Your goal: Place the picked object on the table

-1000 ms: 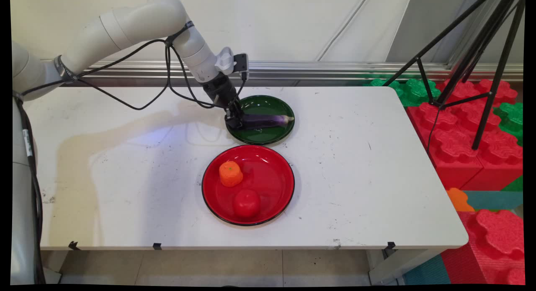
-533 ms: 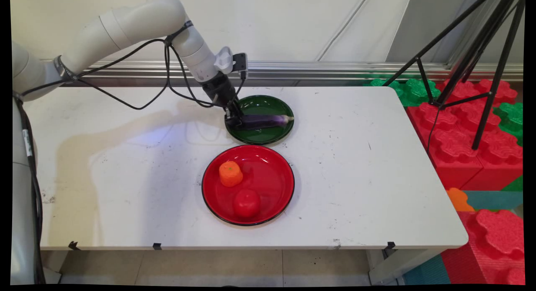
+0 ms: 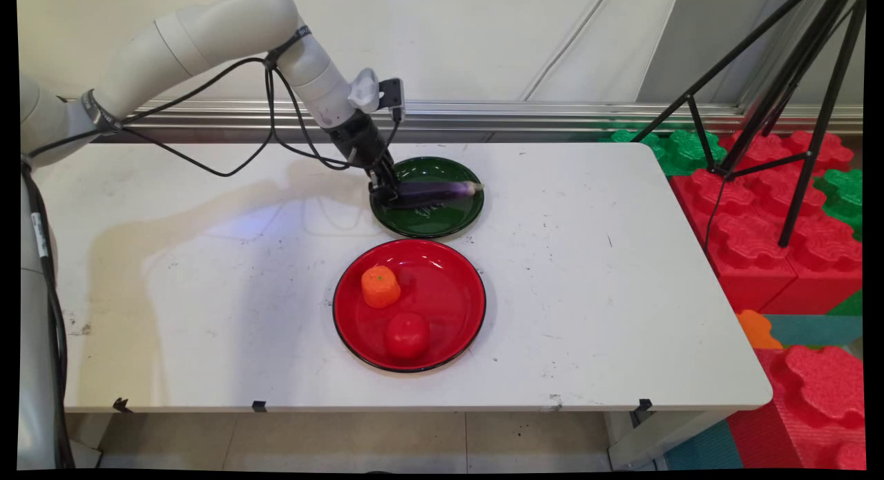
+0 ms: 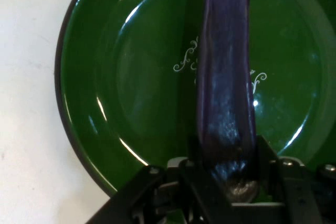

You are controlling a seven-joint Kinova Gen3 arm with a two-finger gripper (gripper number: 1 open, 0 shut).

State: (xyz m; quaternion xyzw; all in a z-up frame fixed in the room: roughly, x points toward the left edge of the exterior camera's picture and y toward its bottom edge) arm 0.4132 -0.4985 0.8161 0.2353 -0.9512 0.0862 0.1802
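Pincer: closed on the thick end of the purple eggplant, whose far tip is raised over the green plate, so the grip carries it. Red plate near on the counter: orange piece, red tomato.

Eggplant lifted off green plate, far tip risen; gripper raised slightly

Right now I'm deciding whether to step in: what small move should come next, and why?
Probably a short, straight lift. The gripper is shut on the eggplant's blunt end, and its far end looks barely raised off the green plate, so more height clears the rim.
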